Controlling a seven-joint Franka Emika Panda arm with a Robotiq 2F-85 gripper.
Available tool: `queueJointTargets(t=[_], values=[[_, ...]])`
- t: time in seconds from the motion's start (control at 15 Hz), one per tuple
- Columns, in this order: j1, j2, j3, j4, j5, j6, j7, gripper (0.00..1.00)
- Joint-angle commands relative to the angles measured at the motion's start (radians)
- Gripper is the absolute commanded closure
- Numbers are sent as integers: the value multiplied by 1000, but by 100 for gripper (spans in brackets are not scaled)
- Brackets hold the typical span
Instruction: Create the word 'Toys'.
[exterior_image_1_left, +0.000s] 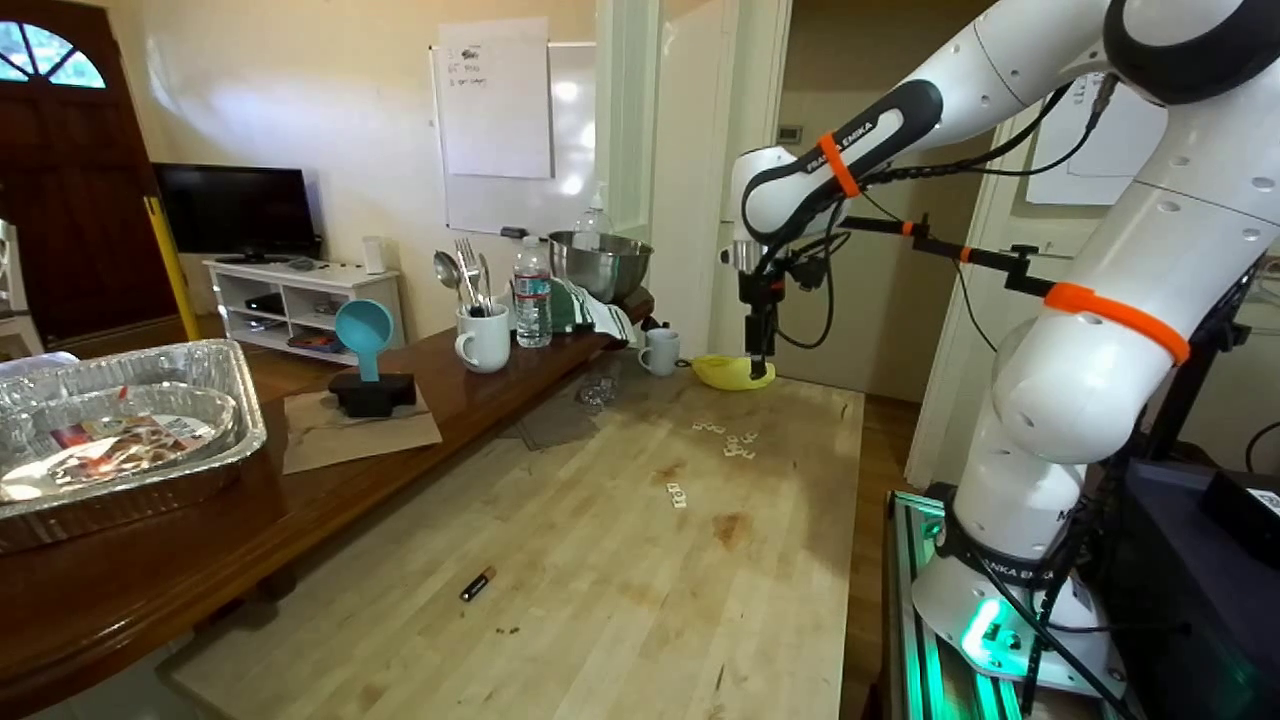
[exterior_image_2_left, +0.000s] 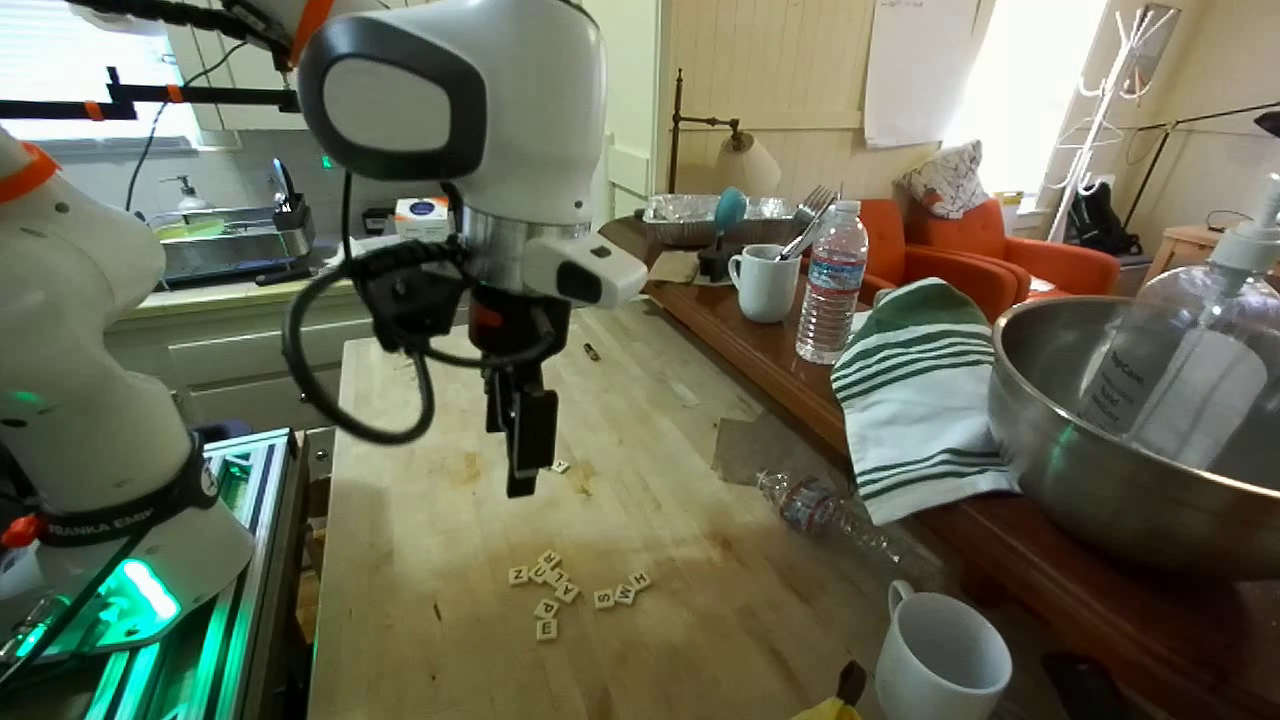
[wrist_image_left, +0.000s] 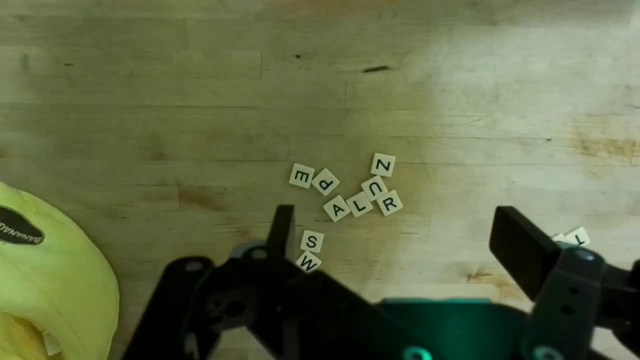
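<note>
Small whitish letter tiles lie flat on the wooden table. In the wrist view the S tile (wrist_image_left: 312, 241) touches the W tile (wrist_image_left: 308, 261), near my left-hand finger. A loose cluster with A (wrist_image_left: 336, 208), L, U, R, N, P and E lies above them. A T tile (wrist_image_left: 577, 237) and a mostly hidden tile show behind the right-hand finger. A short column of tiles (exterior_image_1_left: 677, 495) lies apart from the cluster in an exterior view. There a Y tile (exterior_image_2_left: 560, 466) shows beside my fingers. My gripper (wrist_image_left: 395, 215) is open, empty and above the table; it also shows in both exterior views (exterior_image_1_left: 760, 372) (exterior_image_2_left: 522, 488).
A yellow plush banana (wrist_image_left: 60, 270) lies at the wrist view's lower left. A white mug (exterior_image_2_left: 945, 655) and a crushed clear bottle (exterior_image_2_left: 815, 508) stand and lie near the raised dark counter (exterior_image_1_left: 450, 400). A battery (exterior_image_1_left: 478, 584) lies on the table.
</note>
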Motion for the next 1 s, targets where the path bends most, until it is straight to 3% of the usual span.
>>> queueJointTargets(t=[0.0,0.07,0.4,0.53,0.93], values=[[-11,75,-42,-52,82,174,-98,0],[-24,29,-8,-40,34,108,-50,0],[-28,68,-18,-50,68,154,-78,0],[-34,75,-12,-88,40,241,-70,0],[-5,204,-25,-70,167,387,-199,0]])
